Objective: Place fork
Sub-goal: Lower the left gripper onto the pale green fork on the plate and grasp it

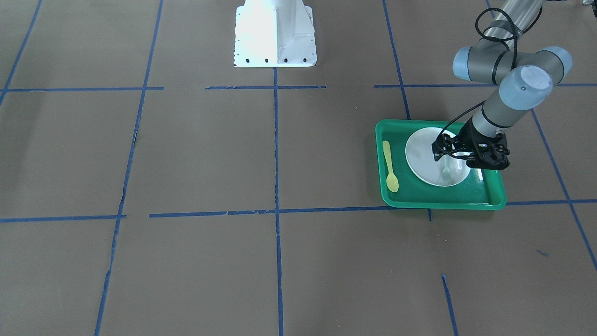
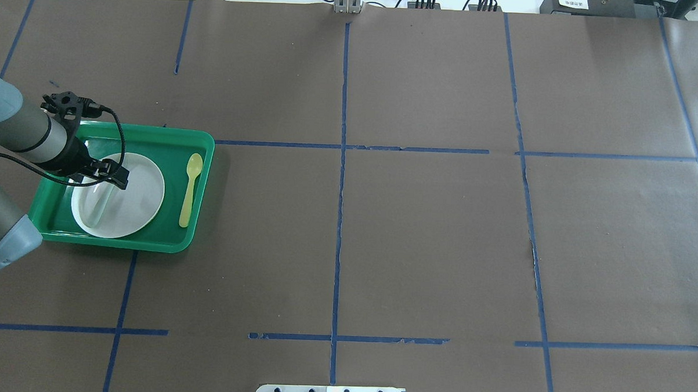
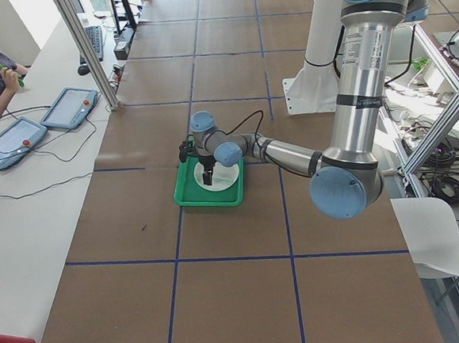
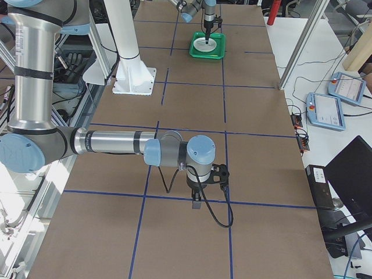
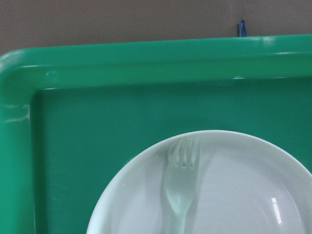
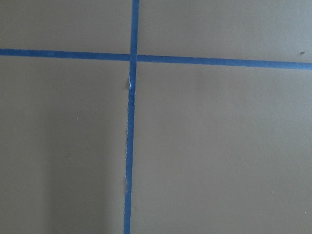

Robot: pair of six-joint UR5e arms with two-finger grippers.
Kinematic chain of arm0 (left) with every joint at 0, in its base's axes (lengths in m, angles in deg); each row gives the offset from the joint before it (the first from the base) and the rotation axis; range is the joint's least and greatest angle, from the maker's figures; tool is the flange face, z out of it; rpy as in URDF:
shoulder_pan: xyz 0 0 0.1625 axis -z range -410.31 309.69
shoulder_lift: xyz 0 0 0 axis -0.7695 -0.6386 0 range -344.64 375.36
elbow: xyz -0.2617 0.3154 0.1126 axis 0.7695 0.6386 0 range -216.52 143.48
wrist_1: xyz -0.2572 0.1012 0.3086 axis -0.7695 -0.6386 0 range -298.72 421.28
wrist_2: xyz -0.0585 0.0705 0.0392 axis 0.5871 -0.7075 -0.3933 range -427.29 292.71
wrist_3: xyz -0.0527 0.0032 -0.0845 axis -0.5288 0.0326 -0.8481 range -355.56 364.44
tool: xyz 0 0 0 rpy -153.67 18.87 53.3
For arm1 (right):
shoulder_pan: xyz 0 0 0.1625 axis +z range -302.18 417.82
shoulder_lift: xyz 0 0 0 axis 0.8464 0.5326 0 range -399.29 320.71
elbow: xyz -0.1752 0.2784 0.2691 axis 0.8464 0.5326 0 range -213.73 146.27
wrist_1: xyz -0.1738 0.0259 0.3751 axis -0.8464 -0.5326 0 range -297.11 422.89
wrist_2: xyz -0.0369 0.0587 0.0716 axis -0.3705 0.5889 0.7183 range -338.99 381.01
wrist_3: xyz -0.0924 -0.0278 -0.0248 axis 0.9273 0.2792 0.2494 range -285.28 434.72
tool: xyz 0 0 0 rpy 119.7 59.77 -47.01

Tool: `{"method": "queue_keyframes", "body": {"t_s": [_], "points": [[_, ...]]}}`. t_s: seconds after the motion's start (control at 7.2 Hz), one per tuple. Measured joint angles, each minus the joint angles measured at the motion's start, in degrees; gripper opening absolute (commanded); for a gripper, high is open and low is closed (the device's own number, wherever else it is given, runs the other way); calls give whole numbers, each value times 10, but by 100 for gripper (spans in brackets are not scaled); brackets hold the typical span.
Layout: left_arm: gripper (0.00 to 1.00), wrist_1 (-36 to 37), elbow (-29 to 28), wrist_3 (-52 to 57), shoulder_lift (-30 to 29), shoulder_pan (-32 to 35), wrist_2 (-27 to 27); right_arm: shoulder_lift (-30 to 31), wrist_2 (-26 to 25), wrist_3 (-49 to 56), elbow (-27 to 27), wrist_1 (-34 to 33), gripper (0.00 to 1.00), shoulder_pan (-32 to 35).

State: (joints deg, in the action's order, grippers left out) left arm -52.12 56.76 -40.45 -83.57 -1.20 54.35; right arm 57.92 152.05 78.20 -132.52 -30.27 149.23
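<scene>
The pale translucent fork (image 1: 447, 172) lies under my left gripper (image 1: 445, 157) on the white plate (image 1: 422, 154), which sits in the green tray (image 1: 443, 198). The gripper is open. In the overhead view the left gripper (image 2: 115, 182) is above the plate (image 2: 143, 194). The left wrist view shows the fork (image 5: 183, 187) with its tines over the plate's (image 5: 243, 195) far part, and no fingers. My right gripper (image 4: 197, 200) points down at bare table far from the tray; I cannot tell whether it is open or shut.
A yellow spoon (image 2: 189, 193) lies in the tray (image 2: 153, 137) beside the plate, towards the table's middle. The robot's white base (image 1: 275, 37) stands at the table's centre edge. Blue tape lines (image 6: 129, 146) cross the brown table. Tablets (image 3: 69, 108) lie on a side bench.
</scene>
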Motion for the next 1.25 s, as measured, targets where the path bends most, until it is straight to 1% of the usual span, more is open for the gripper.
{"method": "queue_keyframes", "body": {"t_s": [0.28,0.42,0.56,0.83,0.97,1.25], "points": [[99,-12,-11,-1,-2,-5,0,0,0,0,0,0,100,0],[98,-16,-14,-1,-3,-6,1,0,0,0,0,0,100,0],[92,-17,-16,-1,-3,-8,1,0,0,0,0,0,100,0],[63,-18,-17,-2,-4,-12,1,0,0,0,0,0,100,0],[43,-18,-17,-4,-4,-13,1,0,0,0,0,0,100,0],[13,-18,-16,-4,-4,-14,1,0,0,0,0,0,100,0]]}}
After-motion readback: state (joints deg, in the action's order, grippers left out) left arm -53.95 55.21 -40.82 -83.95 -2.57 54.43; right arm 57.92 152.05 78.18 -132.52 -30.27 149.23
